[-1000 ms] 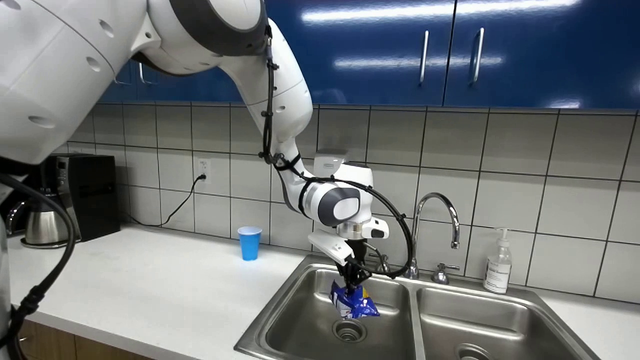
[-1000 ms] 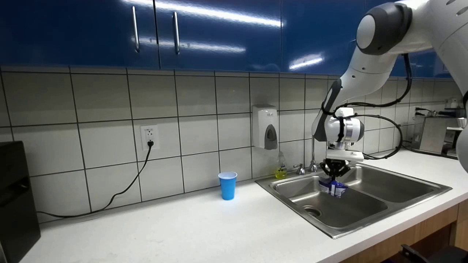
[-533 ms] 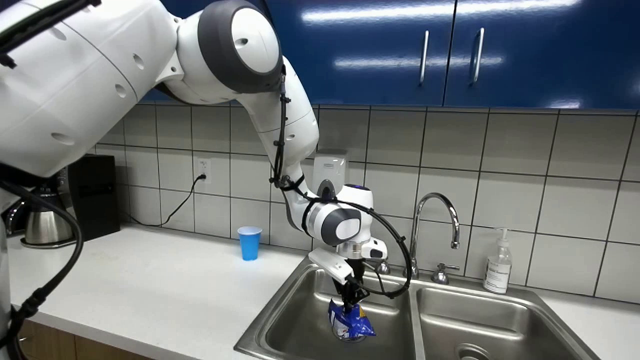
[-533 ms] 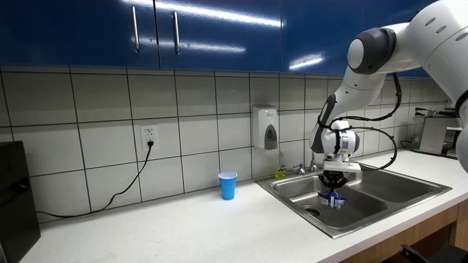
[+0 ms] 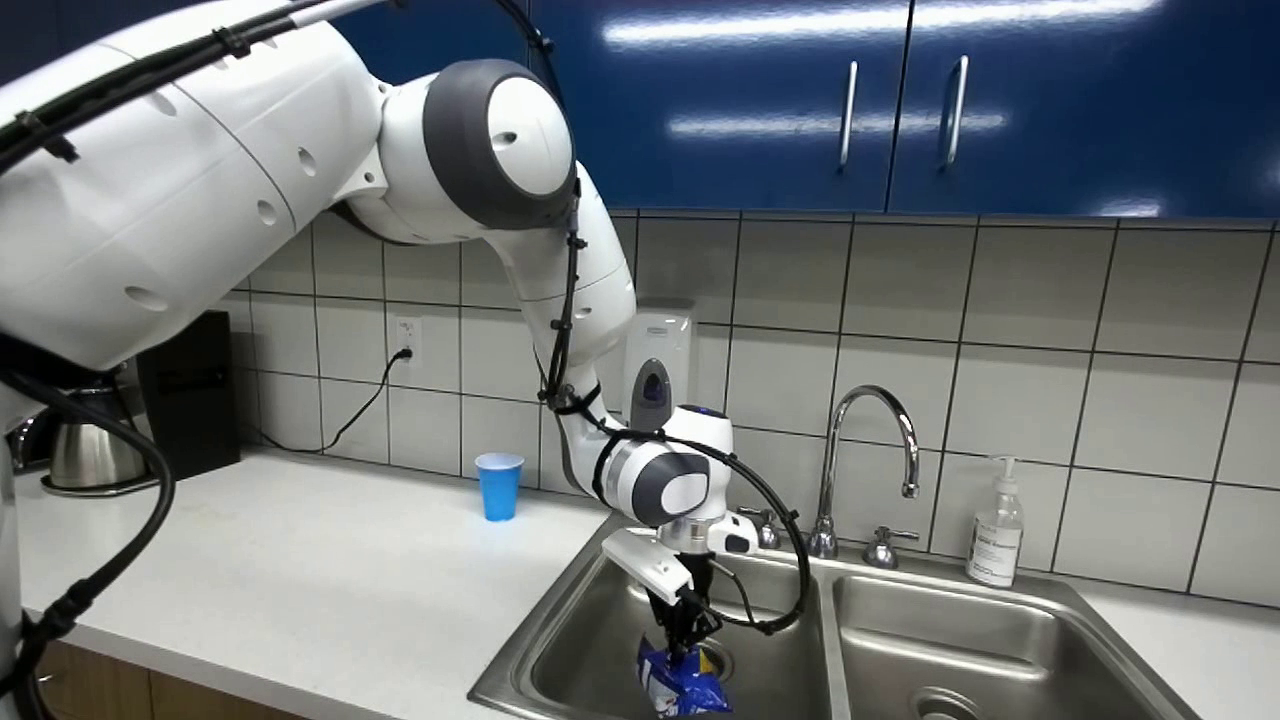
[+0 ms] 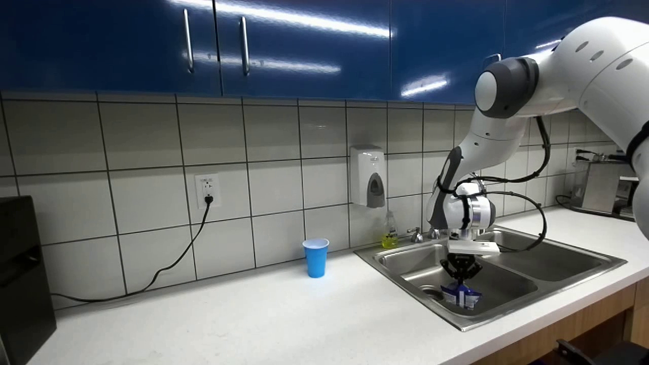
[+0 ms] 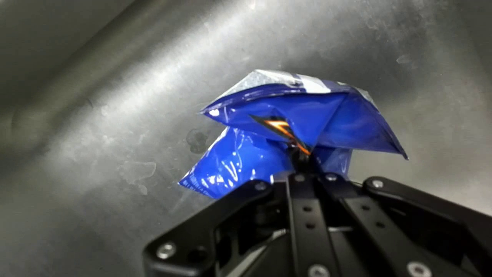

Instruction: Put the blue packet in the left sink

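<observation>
Blue snack packet [image 7: 323,111], crumpled, glossy and patched with white, is pinched near its middle by the gripper [image 7: 303,161], which is closed firmly on the film. It is within the left stainless-steel sink basin [image 5: 585,640], near the round drain [image 6: 431,292]; whether it touches the bottom, I cannot tell. An upright blue cup [image 5: 499,490] stands on the white countertop [image 5: 330,560].
</observation>
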Available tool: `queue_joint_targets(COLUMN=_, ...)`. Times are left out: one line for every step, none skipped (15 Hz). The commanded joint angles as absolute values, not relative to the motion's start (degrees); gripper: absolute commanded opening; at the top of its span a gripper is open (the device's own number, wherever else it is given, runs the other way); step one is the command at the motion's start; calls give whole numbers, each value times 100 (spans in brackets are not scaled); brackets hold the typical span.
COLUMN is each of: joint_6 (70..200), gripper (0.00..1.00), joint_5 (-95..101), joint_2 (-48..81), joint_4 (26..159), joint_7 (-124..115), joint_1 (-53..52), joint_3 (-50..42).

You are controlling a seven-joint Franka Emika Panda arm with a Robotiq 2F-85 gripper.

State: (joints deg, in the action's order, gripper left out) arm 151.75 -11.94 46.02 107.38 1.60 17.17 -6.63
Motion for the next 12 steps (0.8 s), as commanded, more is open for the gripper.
queue_joint_targets(joint_6=15011, gripper=0, joint_5=-1039, joint_2=4682, joint_4=10622, joint_7=224, joint_1=1755, joint_3=-627)
queue_joint_targets(joint_6=15017, gripper=0, joint_5=-1016, joint_2=4700, joint_4=10625, joint_7=221, joint_1=1748, joint_3=-633)
queue_joint_targets(joint_6=15019, gripper=0, joint_5=-994, joint_2=4710, joint_4=10632, joint_7=223, joint_1=1742, joint_3=-637)
queue_joint_targets(joint_6=15020, gripper=0, joint_5=-981, joint_2=4715, joint_4=10638, joint_7=228, joint_1=1744, joint_3=-632)
queue_joint_targets(joint_6=15023, gripper=0, joint_5=-971, joint_2=4718, joint_4=10646, joint_7=236, joint_1=1746, joint_3=-624)
queue_joint_targets(joint_6=15031, gripper=0, joint_5=-965, joint_2=4715, joint_4=10657, joint_7=239, joint_1=1746, joint_3=-621)
queue_joint_targets(joint_6=15039, gripper=0, joint_5=-960, joint_2=4723, joint_4=10668, joint_7=236, joint_1=1740, joint_3=-622)
queue_joint_targets(joint_6=15041, gripper=0, joint_5=-959, joint_2=4729, joint_4=10675, joint_7=238, joint_1=1739, joint_3=-618)
queue_joint_targets(joint_6=15052, gripper=0, joint_5=-954, joint_2=4732, joint_4=10689, joint_7=239, joint_1=1732, joint_3=-621)
queue_joint_targets(joint_6=15056, gripper=0, joint_5=-953, joint_2=4745, joint_4=10693, joint_7=242, joint_1=1729, joint_3=-619)
queue_joint_targets(joint_6=15062, gripper=0, joint_5=-950, joint_2=4757, joint_4=10697, joint_7=241, joint_1=1724, joint_3=-622)
queue_joint_targets(joint_6=15069, gripper=0, joint_5=-946, joint_2=4774, joint_4=10700, joint_7=236, joint_1=1718, joint_3=-629)
